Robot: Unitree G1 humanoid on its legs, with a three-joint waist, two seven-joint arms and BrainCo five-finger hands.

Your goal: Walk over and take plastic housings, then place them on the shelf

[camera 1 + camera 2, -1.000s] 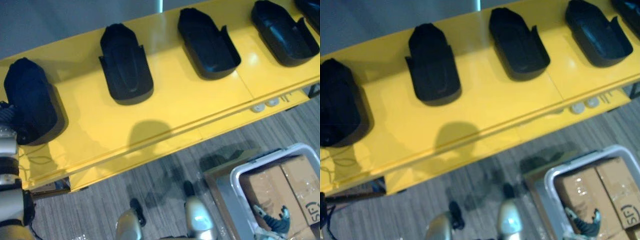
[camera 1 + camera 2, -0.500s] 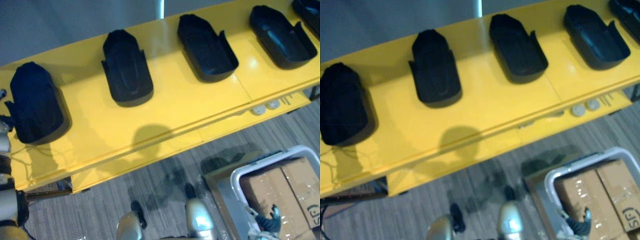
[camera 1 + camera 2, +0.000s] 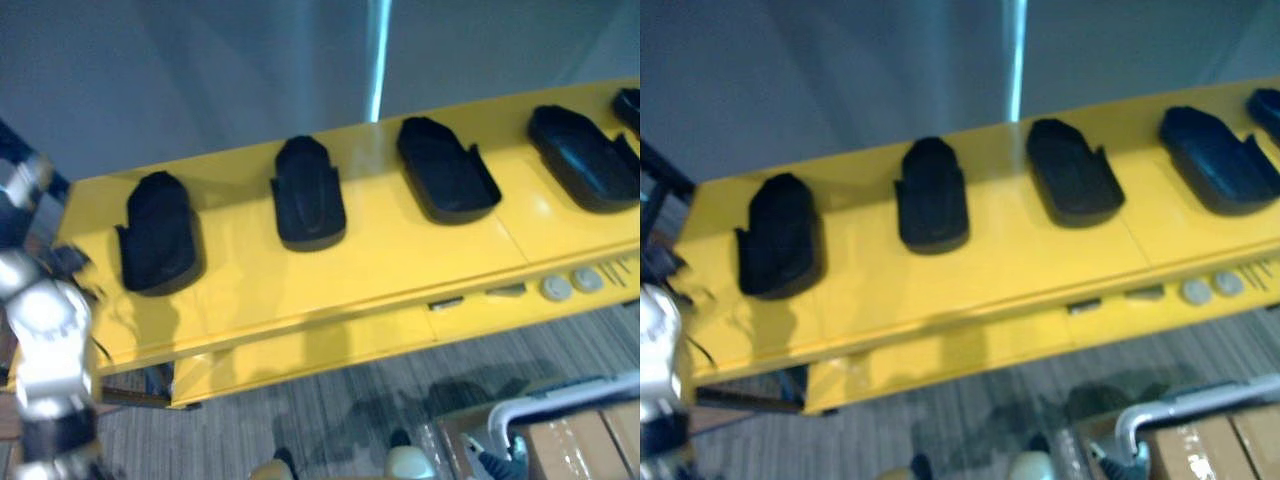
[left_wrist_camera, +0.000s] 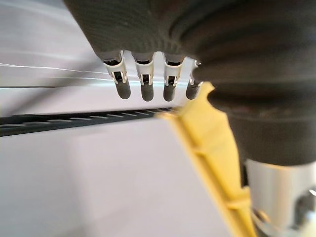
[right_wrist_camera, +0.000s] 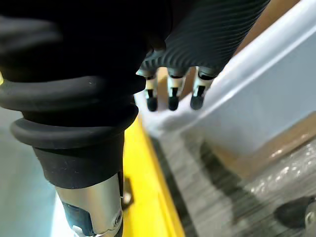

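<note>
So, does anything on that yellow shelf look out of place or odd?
Nothing looks spilled or broken. Nothing odd on the yellow shelf: the housings all lie the same way up. The leftmost housing and second housing seem to lie hollow side up, like the third housing and fourth housing.

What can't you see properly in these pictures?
Last black housing: cut off by the right edge of the left eye view.
Cardboard boxes in the grey bin: cut off by the bottom edge.
Left robot hand: thumb hidden behind its dark cover, left wrist view.
</note>
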